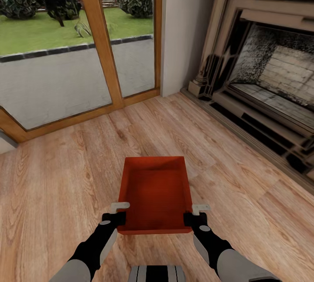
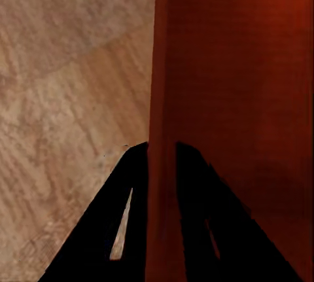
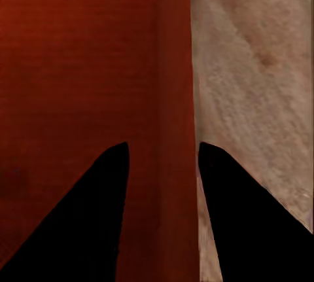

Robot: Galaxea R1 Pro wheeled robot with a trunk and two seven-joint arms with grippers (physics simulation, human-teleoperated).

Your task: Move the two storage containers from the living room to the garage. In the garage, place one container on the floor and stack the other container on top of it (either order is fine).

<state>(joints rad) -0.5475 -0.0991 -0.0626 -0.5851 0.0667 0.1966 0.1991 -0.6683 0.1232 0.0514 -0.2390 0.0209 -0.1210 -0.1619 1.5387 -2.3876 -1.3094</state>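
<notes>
orange-red container (image 1: 155,192) between left tool (image 1: 114,219) and right tool (image 1: 195,217), both clamped

Glass patio door (image 1: 65,51), garden lawn (image 1: 39,29)

Both my arms out front, clamped on the bin.

My left gripper (image 1: 117,217) pinches the bin's (image 1: 156,190) left wall near its close corner, one finger (image 2: 111,229) outside, one inside. My right gripper (image 1: 195,217) grips the right wall likewise, straddling the rim. Forearms reach forward, roughly level with each other.
</notes>
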